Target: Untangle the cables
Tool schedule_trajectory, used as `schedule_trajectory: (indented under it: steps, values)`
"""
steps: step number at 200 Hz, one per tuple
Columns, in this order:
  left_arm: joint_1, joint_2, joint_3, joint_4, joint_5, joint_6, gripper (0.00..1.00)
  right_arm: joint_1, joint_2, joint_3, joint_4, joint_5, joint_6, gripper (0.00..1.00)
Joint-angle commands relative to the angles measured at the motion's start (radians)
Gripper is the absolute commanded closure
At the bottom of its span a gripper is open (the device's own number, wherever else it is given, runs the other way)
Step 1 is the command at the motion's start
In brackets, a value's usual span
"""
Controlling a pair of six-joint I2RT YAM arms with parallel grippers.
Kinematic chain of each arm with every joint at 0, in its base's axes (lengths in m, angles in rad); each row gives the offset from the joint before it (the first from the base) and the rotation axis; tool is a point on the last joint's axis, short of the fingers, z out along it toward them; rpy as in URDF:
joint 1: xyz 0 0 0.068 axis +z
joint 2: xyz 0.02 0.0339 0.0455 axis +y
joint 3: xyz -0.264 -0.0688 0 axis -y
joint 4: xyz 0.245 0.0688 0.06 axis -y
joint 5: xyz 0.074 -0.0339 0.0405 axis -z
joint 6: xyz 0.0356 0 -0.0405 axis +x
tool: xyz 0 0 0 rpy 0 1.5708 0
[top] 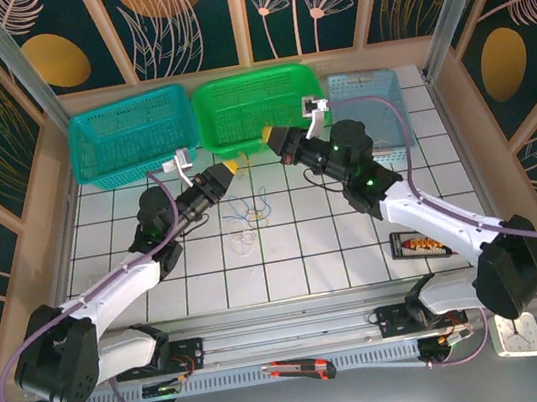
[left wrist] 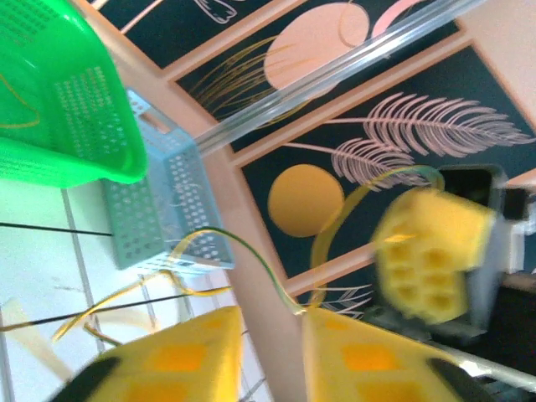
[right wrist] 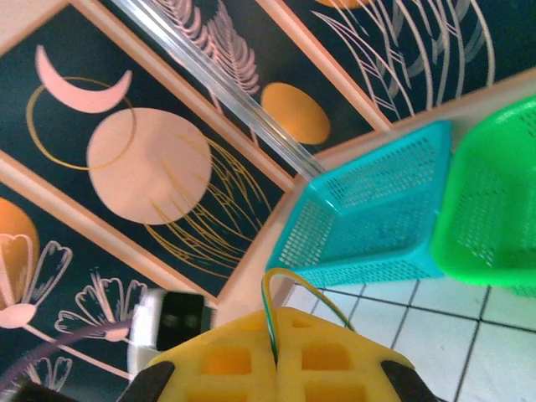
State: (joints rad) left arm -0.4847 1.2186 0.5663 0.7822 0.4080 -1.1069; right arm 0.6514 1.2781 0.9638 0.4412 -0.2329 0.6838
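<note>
Jaws of the right gripper (right wrist: 275,335) press together, pinching a yellow wire (right wrist: 270,293). Those of the left gripper (left wrist: 272,343) stand narrowly apart, the wire running into their gap. Other cables (top: 248,214) lie on the table (top: 357,248) between the arms.

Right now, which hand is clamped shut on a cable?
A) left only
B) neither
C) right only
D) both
C: in the right wrist view the right hand has its pads pressed together, with the thin yellow-green cable pinched at their seam. The left hand has its pads apart, with a clear gap between them.
</note>
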Motion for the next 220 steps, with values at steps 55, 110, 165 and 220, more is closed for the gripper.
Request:
schedule_trajectory:
  steps: [55, 110, 165, 220]
  values:
    - [-0.005, 0.022, -0.064, 0.080, -0.024, 0.086, 0.29, -0.004, -0.041, 0.143, -0.081, -0.068, -0.081, 1.00]
    - [-0.006, 0.041, -0.075, 0.074, 0.023, 0.220, 0.24, -0.001, -0.039, 0.143, -0.066, -0.093, -0.056, 1.00]
    - [-0.005, 0.012, -0.081, -0.024, 0.058, 0.420, 0.21, 0.002, -0.017, 0.120, -0.086, -0.091, -0.069, 1.00]
    - [-0.005, -0.001, -0.045, -0.136, 0.039, 0.585, 0.19, 0.013, 0.016, 0.089, -0.119, -0.077, -0.090, 1.00]
